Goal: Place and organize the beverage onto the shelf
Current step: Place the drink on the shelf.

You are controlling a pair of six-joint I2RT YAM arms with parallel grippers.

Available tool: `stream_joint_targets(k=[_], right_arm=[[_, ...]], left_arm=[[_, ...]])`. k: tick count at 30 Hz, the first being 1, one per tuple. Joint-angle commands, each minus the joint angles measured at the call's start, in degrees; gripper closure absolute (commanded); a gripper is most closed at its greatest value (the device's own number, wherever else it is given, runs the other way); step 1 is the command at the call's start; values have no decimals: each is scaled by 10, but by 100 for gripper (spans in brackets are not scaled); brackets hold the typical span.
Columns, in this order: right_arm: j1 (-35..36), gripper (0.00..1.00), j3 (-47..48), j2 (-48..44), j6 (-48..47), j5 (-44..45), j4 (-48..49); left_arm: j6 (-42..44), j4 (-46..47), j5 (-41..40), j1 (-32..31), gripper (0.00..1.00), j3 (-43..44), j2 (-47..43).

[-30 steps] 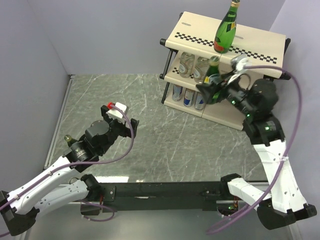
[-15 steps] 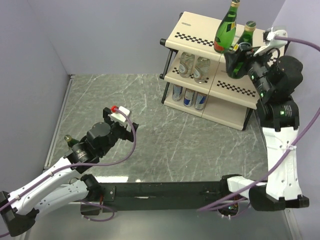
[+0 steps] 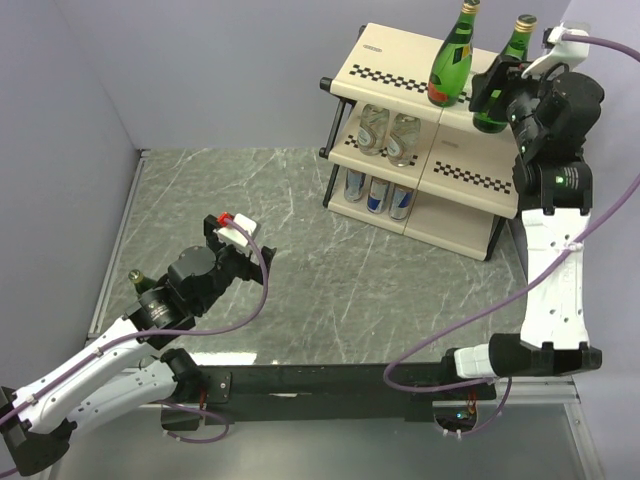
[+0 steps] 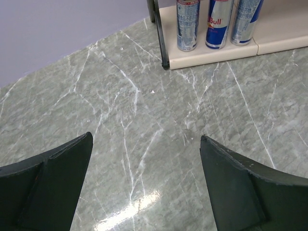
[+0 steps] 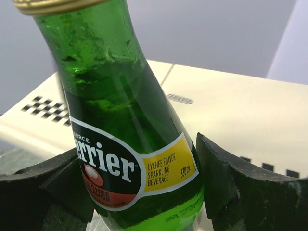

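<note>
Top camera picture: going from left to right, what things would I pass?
small green bottle → left gripper → blue cans → standing green bottle → held green bottle in the right gripper

Up top, fixed above and behind both arm bases (image 3: pixel 185 372): looks steeply down and forward, from far enough to take in the whole marbled surface (image 3: pixel 400 280), the walls (image 3: pixel 250 70) and the shelf (image 3: pixel 480 180) at far right. On the left wrist: rides low, tilts forward and down over the surface, catches its own jaws at the two lower corners and, at the upper edge, the shelf's bottom board with the cans (image 4: pixel 219 21); shares those cans and the marble before them with the high view. On the right wrist: sits very close (almost lens to glass), faces the green bottle (image 5: pixel 130 144) with the shelf's top board behind it, shares both with the high view.
</note>
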Motion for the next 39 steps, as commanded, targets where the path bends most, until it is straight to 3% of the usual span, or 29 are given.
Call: stream_joint_targets(k=[1,13,39], right_arm=[[-23,100,65,9,18,20,111],[-28,100,134,90,32,29,120],[-28,100,111,120,59,31,149]], left_arm=[[9,18,14,0,2,0,-9],[10,17,17,0,1,1,-10],[11,17,17,1,1,0,-11]])
